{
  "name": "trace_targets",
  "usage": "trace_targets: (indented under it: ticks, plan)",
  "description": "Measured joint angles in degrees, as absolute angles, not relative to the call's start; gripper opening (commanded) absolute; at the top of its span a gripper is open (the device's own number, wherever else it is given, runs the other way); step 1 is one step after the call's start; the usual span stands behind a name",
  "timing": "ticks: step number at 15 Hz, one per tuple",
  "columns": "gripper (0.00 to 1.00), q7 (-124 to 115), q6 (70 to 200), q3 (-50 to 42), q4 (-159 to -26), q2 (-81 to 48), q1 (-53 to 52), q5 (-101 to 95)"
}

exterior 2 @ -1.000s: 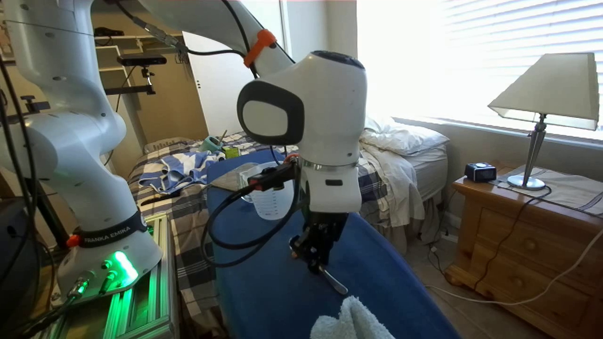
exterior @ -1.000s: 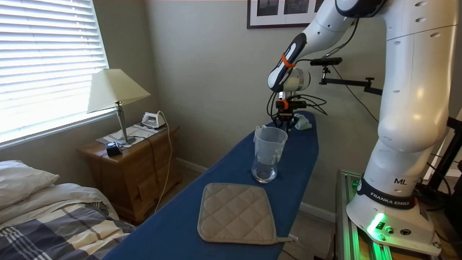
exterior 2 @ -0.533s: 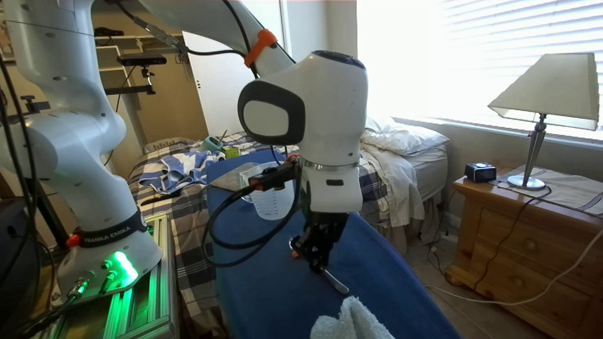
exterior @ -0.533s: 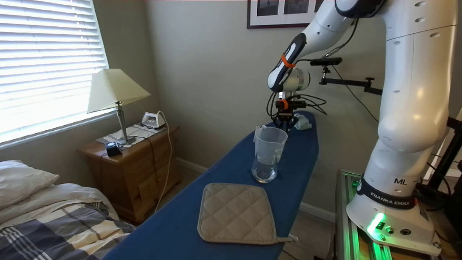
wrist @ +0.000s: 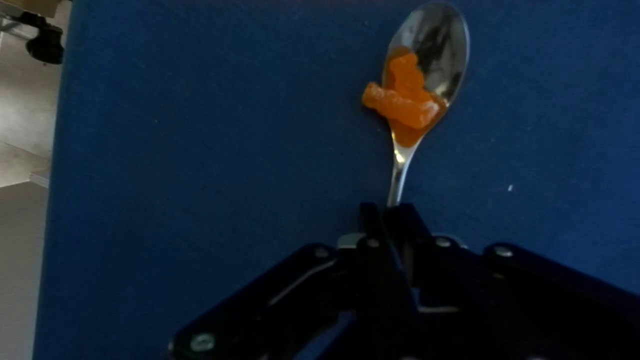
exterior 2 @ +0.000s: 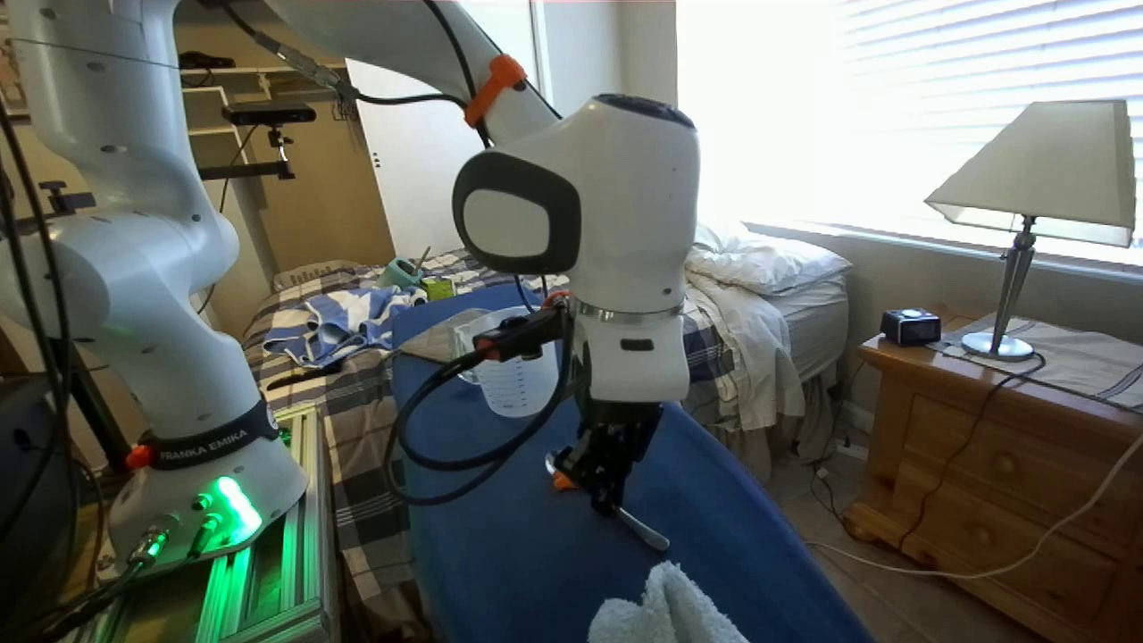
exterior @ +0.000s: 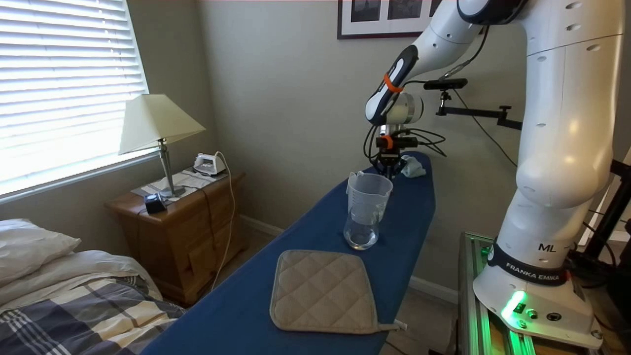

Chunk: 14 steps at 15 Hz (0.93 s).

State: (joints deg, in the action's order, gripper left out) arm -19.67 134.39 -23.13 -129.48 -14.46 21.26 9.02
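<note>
Wrist view: one spoon (wrist: 444,57) gripped

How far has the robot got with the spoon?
Done: orange stuff sits in the spoon, poking past one edge. In hand: the end effector grips the spoon over the blue ironing board; whether it's lifted clear, I can't tell. Left: maybe emptying the spoon, since it isn't empty yet.

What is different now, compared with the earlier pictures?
In an exterior view, the gripper stayed in place, closing its jaws, and the handle end of the spoon it holds went right and up. More of the orange lump shows. The spoon was taken; nothing was released. The measuring jug, pot holder and white cloth stayed put.
</note>
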Motion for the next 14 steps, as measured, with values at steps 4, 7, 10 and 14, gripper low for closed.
trace_targets:
  ticks: [4, 7, 10, 14]
  plan:
    - [0.03, -19.96, 134.39, -23.13, -129.38, -14.49, 21.26, 9.03]
    - [0.03, -20.18, 134.20, -23.13, -129.26, -14.52, 21.25, 9.03]
    - [0.03, -20.49, 133.97, -23.12, -129.01, -14.52, 21.21, 9.03]
    - [0.03, -21.06, 132.89, -22.92, -128.21, -14.50, 20.92, 9.03]
